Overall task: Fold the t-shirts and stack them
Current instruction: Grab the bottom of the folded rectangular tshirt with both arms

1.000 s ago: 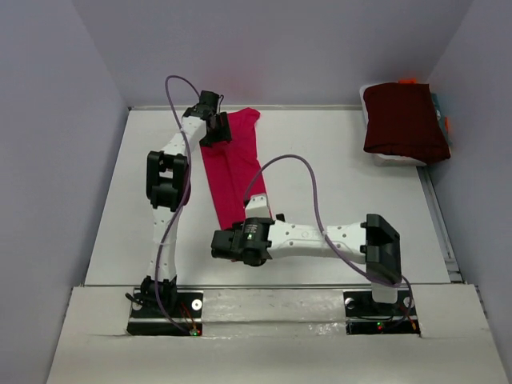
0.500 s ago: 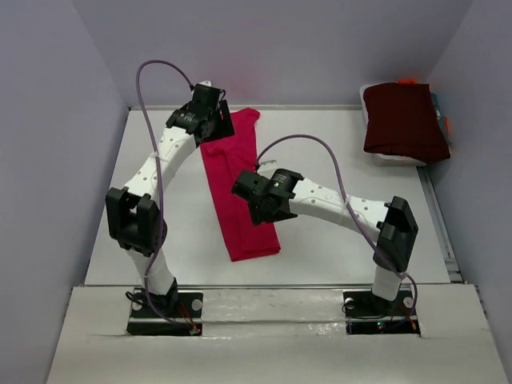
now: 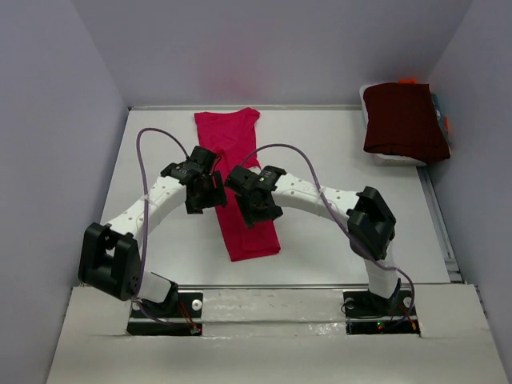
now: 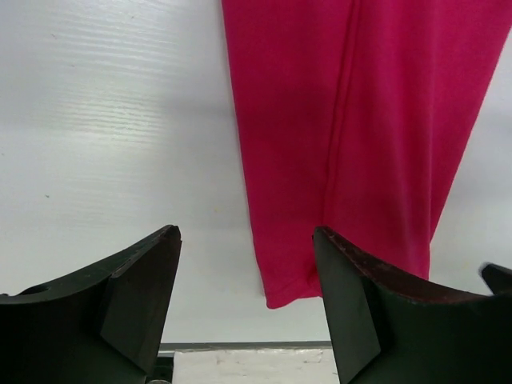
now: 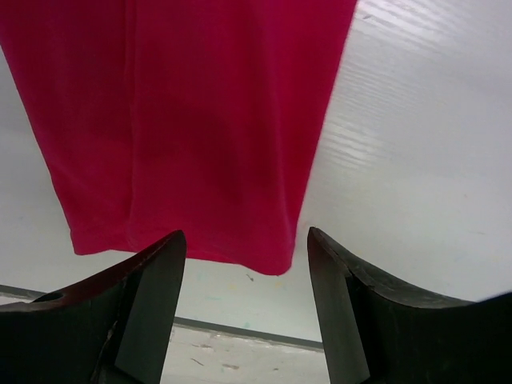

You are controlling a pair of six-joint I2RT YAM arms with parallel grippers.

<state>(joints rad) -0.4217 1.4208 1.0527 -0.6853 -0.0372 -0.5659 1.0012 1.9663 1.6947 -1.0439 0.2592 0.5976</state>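
Top view: bright crimson-pink cloth t-shirt folded to long strip, mid white table, near hem just short of front edge. Left gripper and right gripper close together over strip's middle; collision risk if both converge. Dark maroon folded garment far right, well apart, bare room between.

Left wrist: fingers spread wide, empty, over strip's left edge. Risk: pinching top layer only, undoing fold.

Right wrist: fingers wide, empty, above hem. Risk: dragging hem past table edge.
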